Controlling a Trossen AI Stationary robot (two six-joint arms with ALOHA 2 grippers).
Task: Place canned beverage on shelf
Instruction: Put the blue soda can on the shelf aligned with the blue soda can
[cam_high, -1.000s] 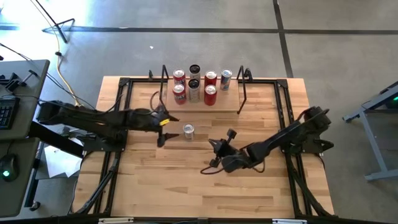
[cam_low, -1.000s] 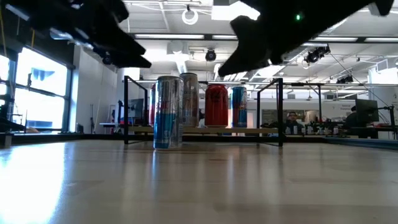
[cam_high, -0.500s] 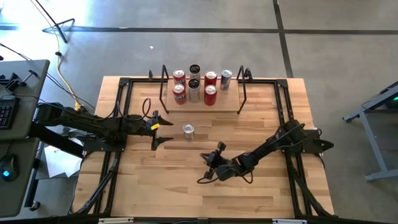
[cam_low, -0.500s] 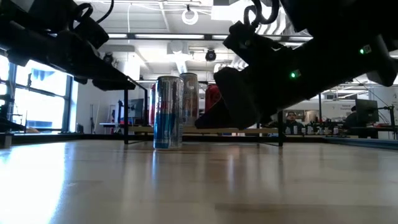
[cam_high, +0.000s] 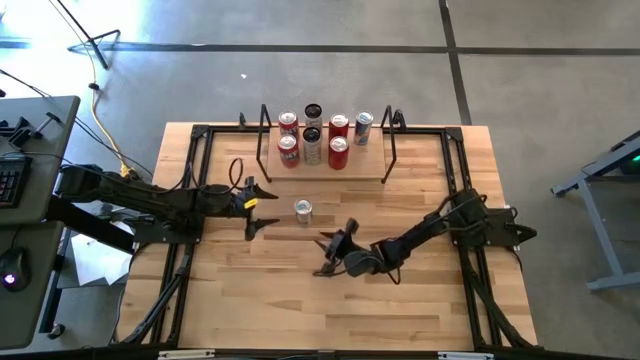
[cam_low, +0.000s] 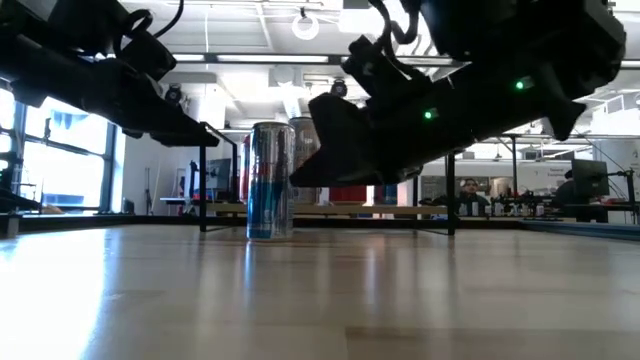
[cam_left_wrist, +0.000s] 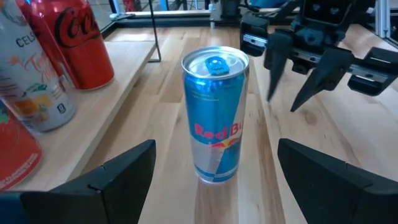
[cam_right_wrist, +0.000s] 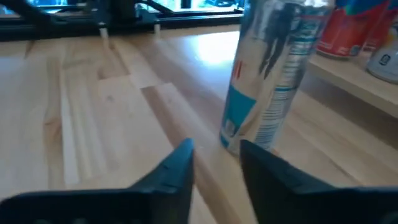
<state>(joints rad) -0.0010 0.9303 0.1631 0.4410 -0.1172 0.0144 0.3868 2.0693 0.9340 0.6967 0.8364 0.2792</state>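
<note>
A blue-and-silver slim can (cam_high: 303, 209) stands upright on its base on the table, in front of the shelf. It also shows in the left wrist view (cam_left_wrist: 214, 112) and the right wrist view (cam_right_wrist: 273, 74). My left gripper (cam_high: 268, 207) is open, level with the can on its left side, a short way off. My right gripper (cam_high: 320, 255) is open, low over the table, near and right of the can, pointing at it. The shelf (cam_high: 368, 160), a light-wood board with black wire ends, carries several cans at the far middle.
Several red and silver cans (cam_high: 312, 138) fill the shelf's left and middle; a blue-and-silver can stands at the back of its right part. The black wire uprights (cam_high: 392, 140) stand at each end of the shelf. Black rails (cam_high: 185, 200) run along the table's left and right sides.
My right gripper has come down low and gone toward the table's left edge, nearing the can. My left gripper has drawn back a little toward the table's left edge, away from the can. The can has stayed in place.
</note>
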